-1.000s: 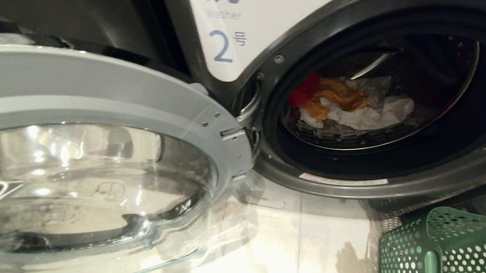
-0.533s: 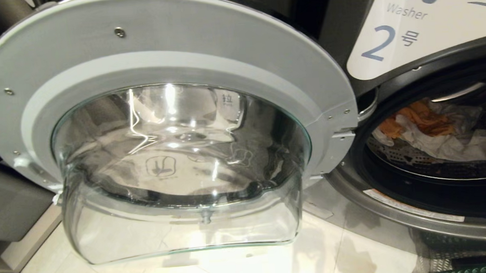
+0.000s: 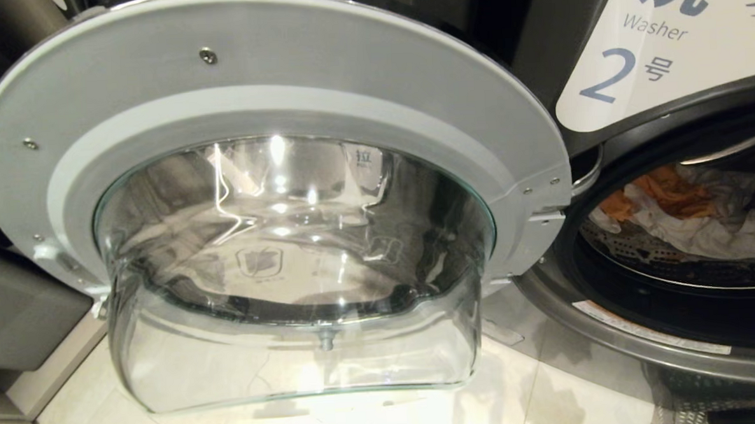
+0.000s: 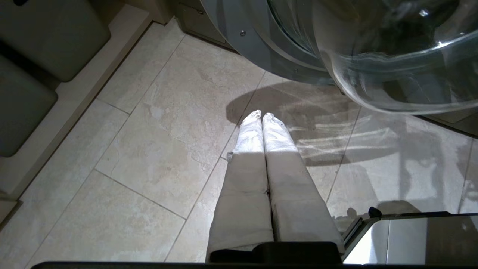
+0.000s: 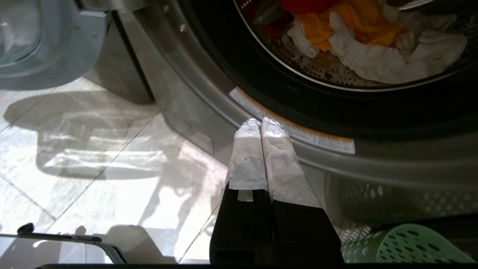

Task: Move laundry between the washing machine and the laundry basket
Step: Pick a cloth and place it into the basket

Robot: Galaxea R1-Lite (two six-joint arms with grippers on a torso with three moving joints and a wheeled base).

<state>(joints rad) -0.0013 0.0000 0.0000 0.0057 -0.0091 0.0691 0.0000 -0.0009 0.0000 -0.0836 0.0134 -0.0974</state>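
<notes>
The head view has swung left: the washing machine's (image 3: 669, 327) open door (image 3: 275, 197) now fills it. Laundry (image 5: 369, 45) lies in the drum, the laundry basket (image 5: 403, 246) below. Left gripper (image 4: 261, 116) and right gripper (image 5: 260, 122) hang empty, fingers pressed together; unloading hasn't begun.

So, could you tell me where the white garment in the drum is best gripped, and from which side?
Probably the raised fold of the white garment nearest the open doorway, reached straight in through the front of the washing machine. It lies bunched on top, beside the orange garment, so nothing covers that fold.
</notes>
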